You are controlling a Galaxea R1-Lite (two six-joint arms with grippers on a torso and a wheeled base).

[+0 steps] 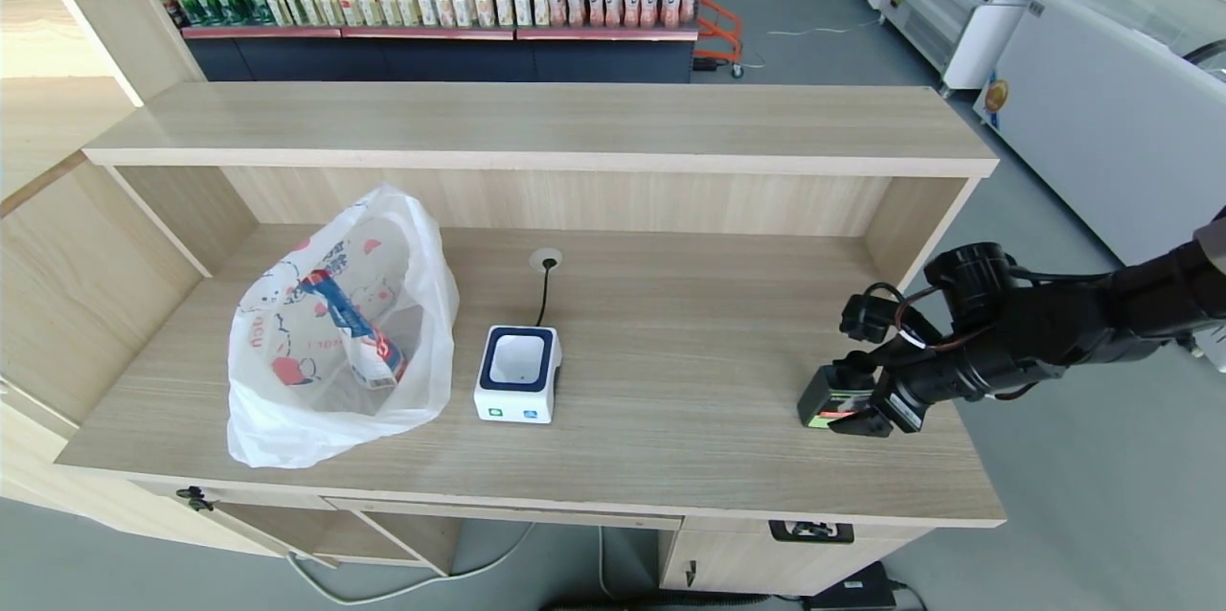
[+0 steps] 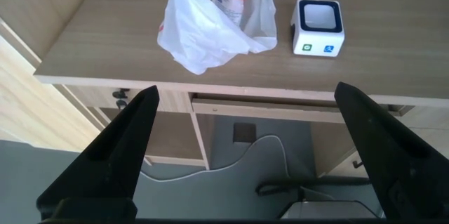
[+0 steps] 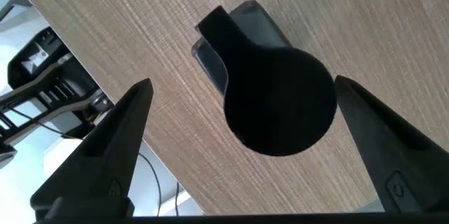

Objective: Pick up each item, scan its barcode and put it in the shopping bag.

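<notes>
Left pincer (image 2: pixel 245 94): both fingers spread wide, nothing between them. It hangs in front of the counter's front edge, above the top.
Bag: white, thin plastic shopping bag (image 1: pixel 287 391) with red cartoon print, standing open on the left of the counter. A blue, white and red carton (image 1: pixel 356 328) lies tilted inside it.
Scanner: white box-shaped barcode scanner (image 1: pixel 518 373) with a dark blue frame round its window. It is just right of the bag, and a black cable (image 1: pixel 544 295) runs to a hole in the top.
Item: small black container (image 1: pixel 822 400) with a round black cap and a green-and-red label. It stands on the counter near the right front corner, well apart from the scanner.
Right pincer (image 3: pixel 244 87): spread, one finger on each side of the container, neither seen touching it.
Surface: pale wood-grain counter (image 1: pixel 690 333) with a raised back ledge.
Room: red-edged shelves of bottles (image 1: pixel 441 8) behind, white chest freezers (image 1: pixel 1101 103) on the right, and a grey floor.
Hard to make out: the container's label print is too small. Its body is mostly covered by the cap in the right wrist view.
</notes>
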